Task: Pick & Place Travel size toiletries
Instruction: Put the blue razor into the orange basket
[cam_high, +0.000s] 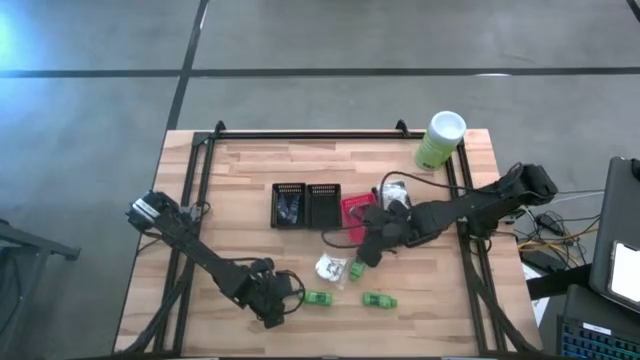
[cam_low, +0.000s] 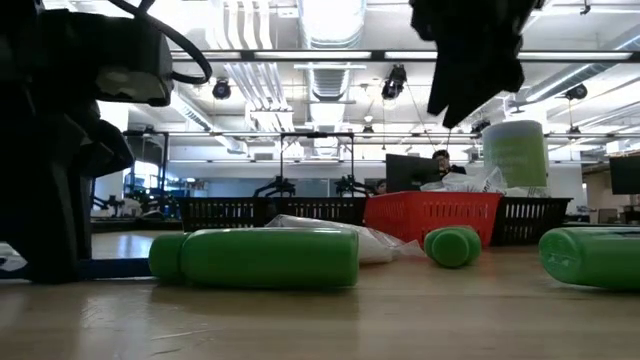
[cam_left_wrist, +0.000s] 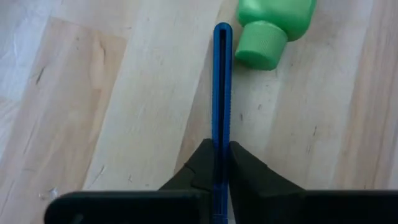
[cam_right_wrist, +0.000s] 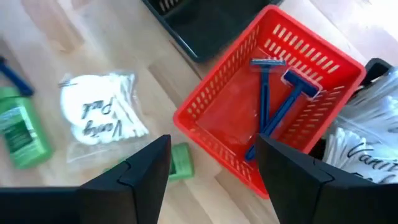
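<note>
My left gripper (cam_high: 270, 303) is low near the table's front edge, shut on a thin dark blue razor stick (cam_left_wrist: 222, 81). A bright green bottle (cam_left_wrist: 270, 25) lies on its side just past the stick's free end. My right gripper (cam_high: 368, 248) is open and empty above the table's middle, over the near corner of the red basket (cam_right_wrist: 273, 93). Two blue razors (cam_right_wrist: 280, 106) lie in that basket. A white crinkly packet (cam_right_wrist: 99, 112) and two more green bottles (cam_high: 379, 300) (cam_high: 355, 270) lie on the wood. My left gripper pinches the blue stick between its two fingers (cam_left_wrist: 202, 165), and the stick runs straight out ahead along them. The part beside the fingers (cam_left_wrist: 222, 134) is the stick's narrow shaft. In the low view the stick (cam_low: 100, 268) sits at table level. I cannot tell whether it rests on the wood.
Two black mesh baskets (cam_high: 305, 205) stand side by side left of the red one. A pale-green canister with a white lid (cam_high: 440, 140) stands at the far right. Another white packet (cam_high: 395, 190) lies in a black basket right of the red basket. A person shows far behind the table (cam_low: 441, 160).
</note>
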